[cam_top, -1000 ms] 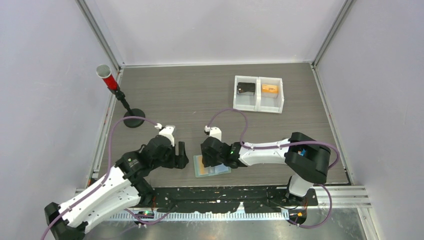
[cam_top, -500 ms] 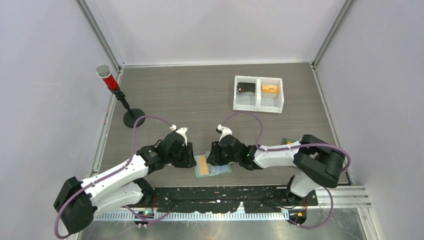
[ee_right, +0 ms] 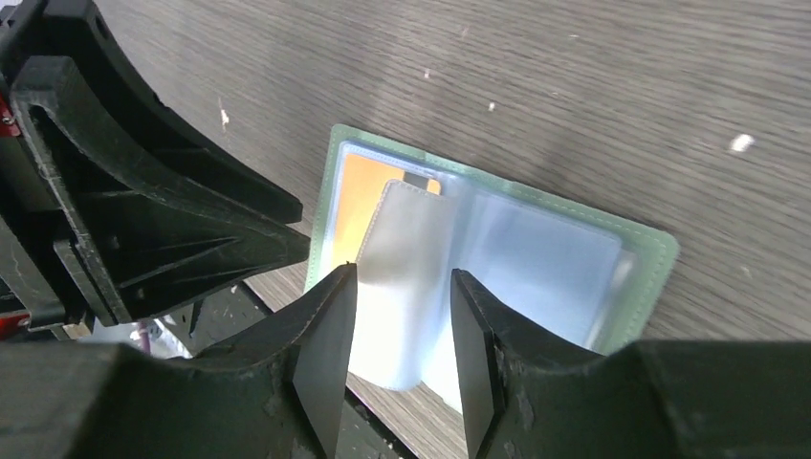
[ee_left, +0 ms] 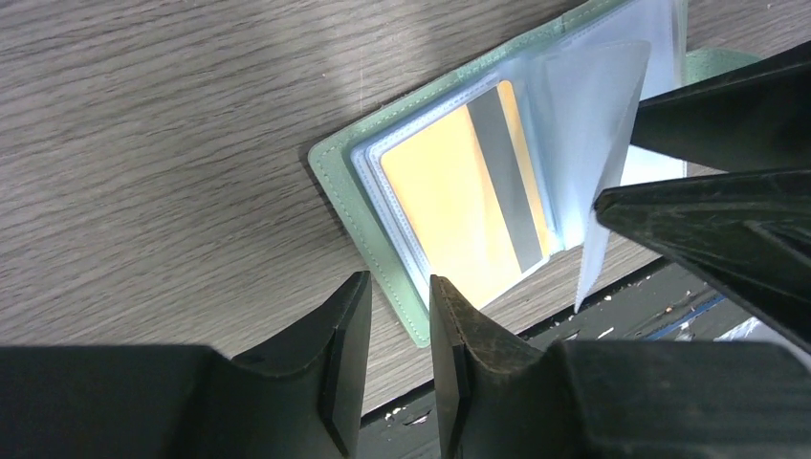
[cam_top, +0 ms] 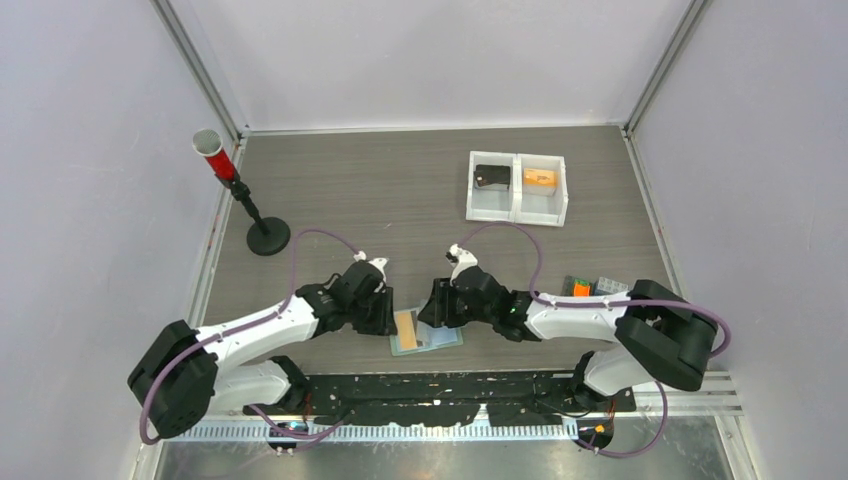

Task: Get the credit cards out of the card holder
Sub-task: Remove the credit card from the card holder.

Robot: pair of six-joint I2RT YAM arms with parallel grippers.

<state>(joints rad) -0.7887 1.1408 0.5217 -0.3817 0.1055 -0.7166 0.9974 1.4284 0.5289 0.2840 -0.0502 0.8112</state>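
Note:
The sage-green card holder (cam_top: 447,338) lies open at the table's near edge. The orange-tan card (ee_left: 459,206) sits in its left clear pocket, also seen in the top view (cam_top: 406,326) and the right wrist view (ee_right: 359,196). The right pockets look pale blue (ee_right: 559,277); I cannot make out a separate blue card. My left gripper (ee_left: 400,287) hovers at the holder's left corner, jaws a narrow gap apart and empty. My right gripper (ee_right: 402,277) is open over the holder's middle, with a raised clear pocket leaf (ee_right: 406,249) standing between its fingers.
A white two-compartment tray (cam_top: 517,208) at the back right holds a black flat piece (cam_top: 492,177) and an orange item (cam_top: 540,178). A red cup on a black stand (cam_top: 268,237) is at the left. Small objects (cam_top: 590,287) lie at the right. A black strip borders the near edge.
Both grippers have shifted right and the left has closed in on the holder. A pocket leaf has lifted.

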